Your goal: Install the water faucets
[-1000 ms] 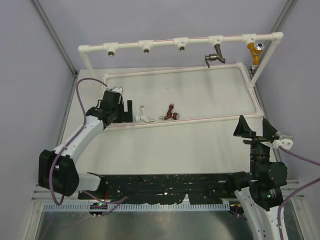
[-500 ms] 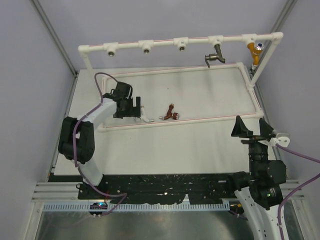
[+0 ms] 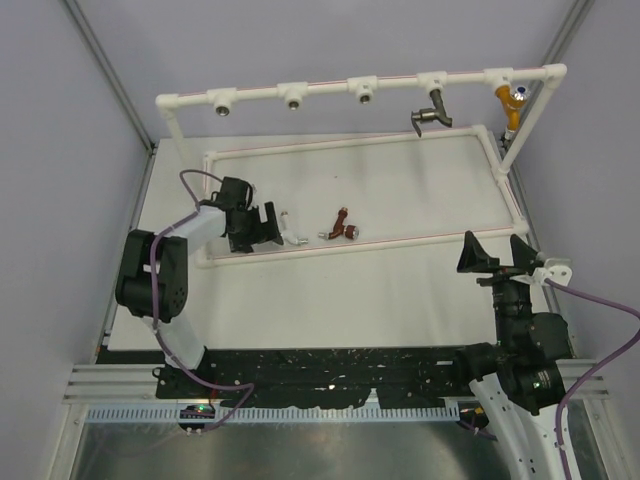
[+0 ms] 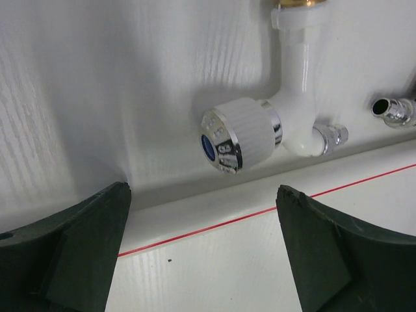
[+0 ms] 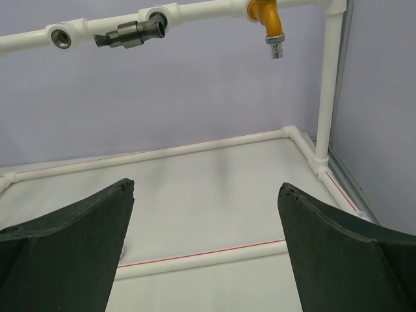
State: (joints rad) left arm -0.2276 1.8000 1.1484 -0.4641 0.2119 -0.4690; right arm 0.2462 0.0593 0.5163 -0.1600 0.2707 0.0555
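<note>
The white faucet with a blue-and-silver knob lies on the table inside the pipe frame; it fills the upper middle of the left wrist view. My left gripper is open and empty just left of it, above the frame's front pipe, jaws wide apart. The reddish-brown faucet lies a little to the right. My right gripper is open and empty near the frame's right front corner.
The raised white pipe rail carries three bare tee sockets, a dark faucet and an orange-yellow faucet. The floor pipe frame bounds the work area. A silver nozzle shows at the right edge.
My left arm swung in and carried its open gripper right, up to the white faucet. My right gripper drifted slightly left. The faucets have not moved.
</note>
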